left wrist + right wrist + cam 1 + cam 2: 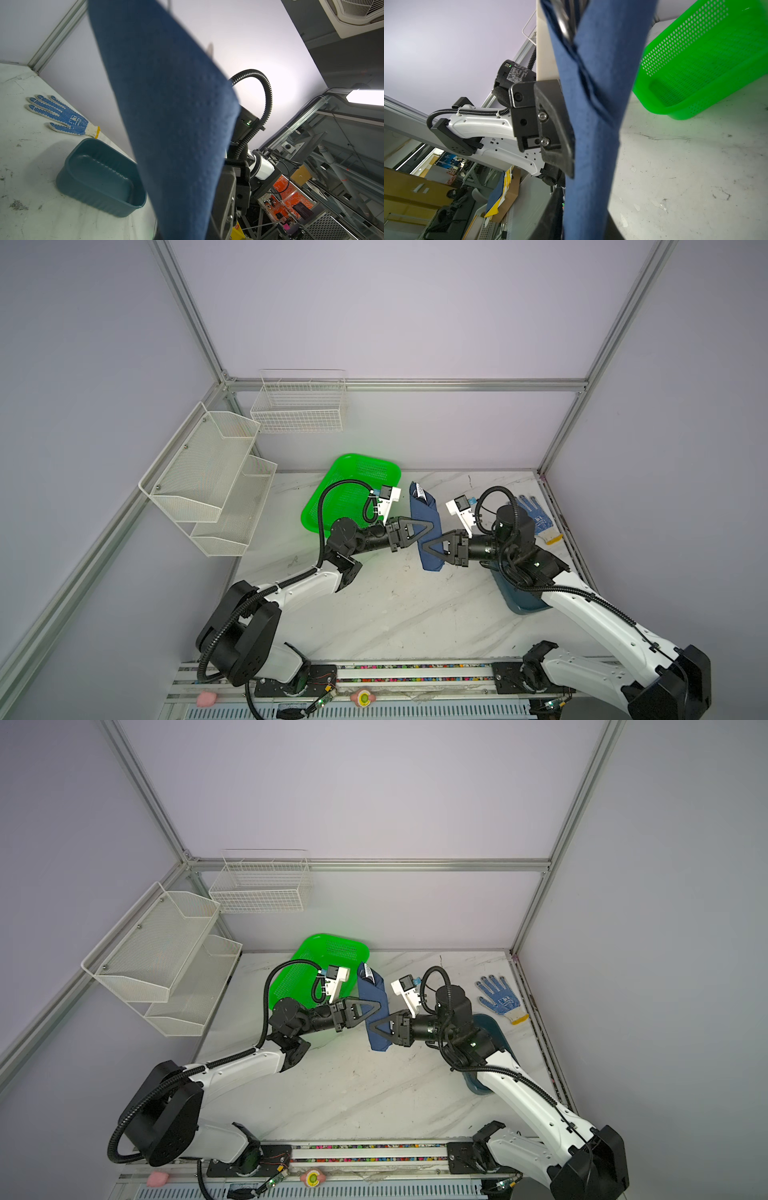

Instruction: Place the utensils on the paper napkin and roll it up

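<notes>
Paper napkin is rolled, held in mid-air, utensils poking out the far end. Left gripper jaws pinch it; right gripper grip is unclear. Pin the seam and tuck tight so nothing slides out.

Paper napkin fills mid-frame, close, blurred. On the desk behind it: dotted glove, teal tray just beside its cuff.
</notes>
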